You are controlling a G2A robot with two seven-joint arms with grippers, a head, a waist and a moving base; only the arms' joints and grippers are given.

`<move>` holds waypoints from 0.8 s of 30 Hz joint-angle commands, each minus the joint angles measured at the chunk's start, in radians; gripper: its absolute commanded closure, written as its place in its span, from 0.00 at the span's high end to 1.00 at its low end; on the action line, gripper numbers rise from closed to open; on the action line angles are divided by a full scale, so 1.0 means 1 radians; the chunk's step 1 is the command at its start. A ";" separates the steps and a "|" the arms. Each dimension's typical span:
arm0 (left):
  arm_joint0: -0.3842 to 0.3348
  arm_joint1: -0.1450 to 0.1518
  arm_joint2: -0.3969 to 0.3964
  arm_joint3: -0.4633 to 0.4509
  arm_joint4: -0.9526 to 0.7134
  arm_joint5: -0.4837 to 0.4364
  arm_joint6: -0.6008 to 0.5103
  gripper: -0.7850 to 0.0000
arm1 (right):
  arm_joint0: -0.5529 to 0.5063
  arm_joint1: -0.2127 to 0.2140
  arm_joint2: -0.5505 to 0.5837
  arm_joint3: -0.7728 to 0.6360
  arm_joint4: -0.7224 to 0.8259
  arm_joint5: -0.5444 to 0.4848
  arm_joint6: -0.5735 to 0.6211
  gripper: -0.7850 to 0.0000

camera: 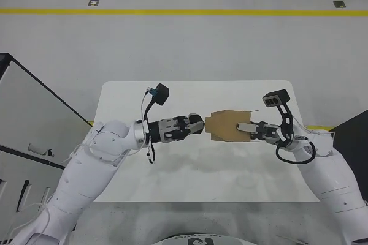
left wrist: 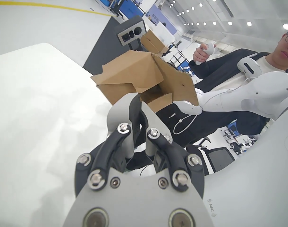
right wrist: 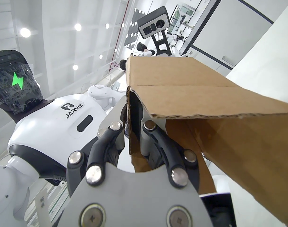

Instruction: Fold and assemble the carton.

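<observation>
A brown cardboard carton (camera: 227, 125), partly folded with loose end flaps, is held above the middle of the white table (camera: 172, 177). My right gripper (camera: 240, 127) comes in from the right and is shut on the carton; in the right wrist view a carton (right wrist: 193, 90) wall is pinched between the right gripper's (right wrist: 134, 109) fingers. My left gripper (camera: 200, 124) is at the carton's left end. In the left wrist view the left gripper (left wrist: 135, 98) has its fingers together, tips right at the carton's (left wrist: 134, 76) open end flaps.
The table's far edge (camera: 196, 83) and near edge (camera: 202, 201) bound the work area. A dark-framed panel (camera: 24, 104) stands off the table's left side and a dark surface (camera: 362, 131) off its right side.
</observation>
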 commanded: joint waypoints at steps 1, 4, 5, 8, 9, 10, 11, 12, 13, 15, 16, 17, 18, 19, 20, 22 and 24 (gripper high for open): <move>0.019 0.008 -0.041 -0.043 0.032 0.014 -0.001 0.00 | -0.003 0.001 0.009 0.001 -0.004 0.002 0.002 0.00; 0.048 0.019 -0.102 -0.109 0.083 0.035 -0.001 0.00 | -0.009 0.002 0.020 0.007 -0.017 0.002 0.002 0.00; 0.059 0.021 -0.117 -0.128 0.088 0.039 0.003 0.00 | -0.010 0.002 0.022 0.008 -0.023 0.003 0.003 0.00; 0.081 0.027 -0.148 -0.171 0.096 0.039 -0.003 0.00 | -0.012 0.002 0.024 0.018 -0.042 0.002 0.002 0.00; 0.086 0.029 -0.152 -0.180 0.099 0.040 -0.006 0.00 | -0.012 0.002 0.025 0.022 -0.052 0.001 0.001 0.00; 0.090 0.029 -0.155 -0.187 0.099 0.043 -0.007 0.00 | -0.011 0.002 0.026 0.027 -0.069 0.001 0.001 0.00; 0.092 0.030 -0.155 -0.195 0.104 0.042 -0.011 0.00 | -0.010 0.003 0.027 0.031 -0.087 0.004 -0.004 0.00; 0.094 0.031 -0.154 -0.201 0.110 0.043 -0.014 0.00 | -0.009 0.002 0.025 0.031 -0.099 0.010 -0.010 0.00; 0.094 0.031 -0.150 -0.206 0.116 0.043 -0.016 0.00 | -0.009 0.002 0.024 0.031 -0.109 0.018 -0.016 0.00; 0.090 0.031 -0.137 -0.214 0.129 0.043 -0.024 0.00 | -0.007 0.002 0.021 0.031 -0.136 0.031 -0.030 0.00; 0.086 0.030 -0.128 -0.216 0.139 0.044 -0.028 0.00 | -0.006 0.001 0.019 0.027 -0.146 0.035 -0.036 0.00; 0.082 0.030 -0.117 -0.217 0.150 0.045 -0.033 0.00 | -0.006 0.001 0.016 0.024 -0.151 0.037 -0.040 0.00; 0.077 0.029 -0.106 -0.217 0.166 0.048 -0.037 0.00 | -0.006 0.000 0.014 0.020 -0.154 0.039 -0.041 0.00; 0.071 0.029 -0.095 -0.216 0.186 0.053 -0.040 0.00 | -0.005 0.000 0.012 0.017 -0.158 0.038 -0.041 0.00; 0.066 0.028 -0.085 -0.214 0.202 0.062 -0.037 0.00 | -0.004 -0.001 0.009 0.014 -0.163 0.037 -0.038 0.00; 0.055 0.026 -0.066 -0.211 0.233 0.071 -0.035 0.00 | -0.003 -0.002 0.006 0.008 -0.167 0.030 -0.032 0.00; 0.046 0.024 -0.049 -0.206 0.263 0.083 -0.033 0.00 | -0.003 -0.002 0.005 0.005 -0.167 0.020 -0.023 0.00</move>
